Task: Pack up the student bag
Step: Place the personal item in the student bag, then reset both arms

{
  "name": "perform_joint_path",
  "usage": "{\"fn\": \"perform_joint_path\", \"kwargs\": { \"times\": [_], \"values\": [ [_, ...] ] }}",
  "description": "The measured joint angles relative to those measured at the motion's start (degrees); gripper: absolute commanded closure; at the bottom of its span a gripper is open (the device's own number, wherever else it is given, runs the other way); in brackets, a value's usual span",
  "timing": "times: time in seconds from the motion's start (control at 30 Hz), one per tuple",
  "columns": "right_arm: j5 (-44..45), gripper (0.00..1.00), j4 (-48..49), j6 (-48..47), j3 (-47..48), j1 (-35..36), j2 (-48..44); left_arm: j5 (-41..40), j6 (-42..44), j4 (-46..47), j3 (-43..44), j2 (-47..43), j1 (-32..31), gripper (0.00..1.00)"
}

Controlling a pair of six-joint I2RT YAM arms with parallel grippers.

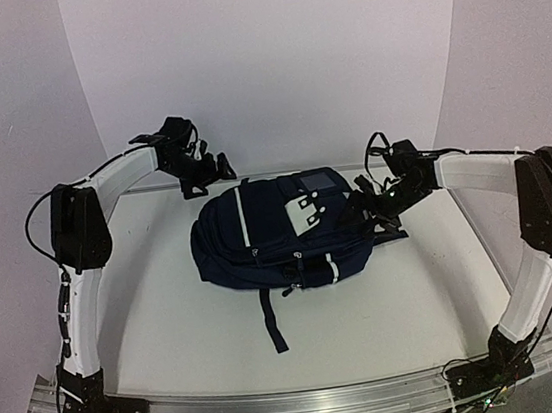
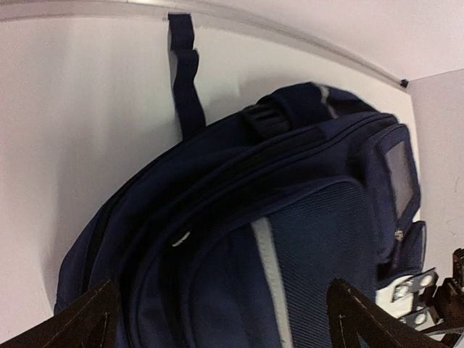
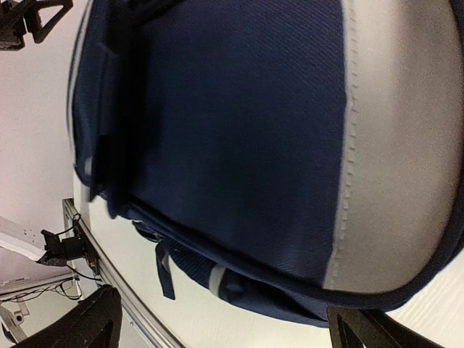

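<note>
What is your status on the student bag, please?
Left gripper open, right gripper open, nothing held. Student bag lying between them. No obstruction seen.

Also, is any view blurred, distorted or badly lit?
Top external view: soft, even light, only faint shadow under the student bag. Left wrist view: the table edge bends from lens distortion. Right wrist view: too close, its pale stripe looks soft and bright.
</note>
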Motion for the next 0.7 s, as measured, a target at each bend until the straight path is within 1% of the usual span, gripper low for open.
{"fn": "perform_joint_path", "kwargs": {
  "times": [0.13, 0.2, 0.27, 0.37, 0.43, 0.47, 0.57, 0.7],
  "values": [
    [1.40, 0.03, 0.31, 0.53, -0.83, -0.15, 2.20, 1.79, 2.44, -0.40, -1.42, 3.58, -0.25, 0.01],
    [1.87, 0.04, -0.20, 0.50, 0.65, -0.28, 4.51, 2.71, 3.45, 1.50, -5.63, 2.59, -0.86, 0.07],
    [2.40, 0.04, -1.72, 0.35, 3.69, -0.45, 7.70, 2.54, 4.08, 5.26, -12.24, -0.64, -1.43, 0.13],
    [2.81, 0.04, -4.41, -0.98, 10.00, -1.57, 12.06, 2.01, 2.97, 9.64, -23.82, -8.34, -1.83, 0.20],
    [3.90, 0.04, -4.84, -2.52, 15.46, -2.40, 15.16, 0.98, 1.62, 10.64, -32.34, -14.46, -2.71, 0.25],
    [4.15, 0.03, -4.43, -3.69, 18.89, -3.06, 17.28, 0.75, 0.61, 10.38, -35.12, -16.66, -3.48, 0.26],
    [4.16, 0.02, -2.72, -5.43, 26.86, -4.27, 21.97, 0.31, -2.98, 12.07, -45.33, -24.39, -8.31, 0.23],
    [4.16, 0.02, -1.51, -7.53, 34.24, -4.88, 25.48, 3.50, -6.10, 12.14, -51.23, -29.89, -17.66, 0.07]
  ]
}}
